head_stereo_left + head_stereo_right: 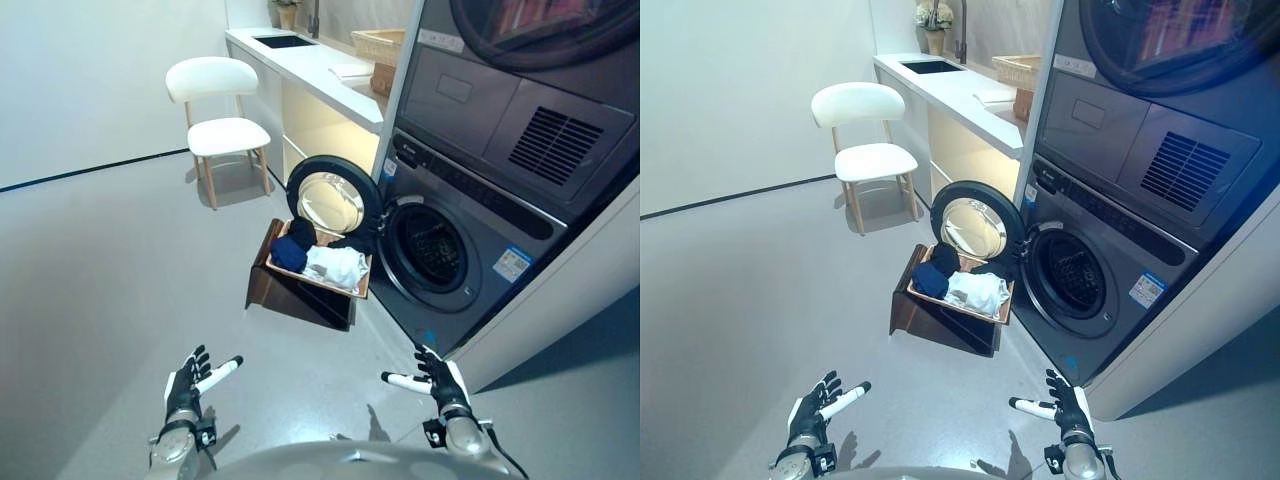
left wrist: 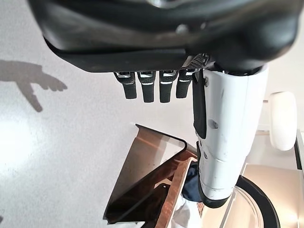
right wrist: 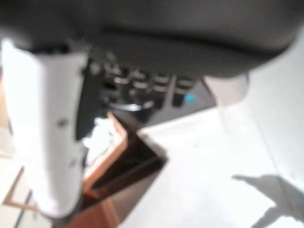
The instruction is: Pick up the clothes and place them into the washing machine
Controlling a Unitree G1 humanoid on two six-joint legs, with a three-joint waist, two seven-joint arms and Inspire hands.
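Left hand (image 1: 184, 388) and right hand (image 1: 440, 380) hover well above the floor, fingers spread, empty — head views show the washing machine (image 1: 440, 250) door (image 1: 333, 195) open, the clothes (image 1: 335, 265) in the basket (image 1: 262, 262).

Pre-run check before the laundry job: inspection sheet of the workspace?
Surface: grey floor, bare near the hands.
Job's things: clothes, dark blue and white, piled in a wooden basket in front of the washer; washer door open, nothing seen in the drum.
Clutter: nothing seen.
Hands: left hand and right hand well above the floor, open, holding nothing, well short of the basket.
Cables: nothing seen.
Surroundings: white chair, counter with sink, wicker basket on it, dryer above the washer.
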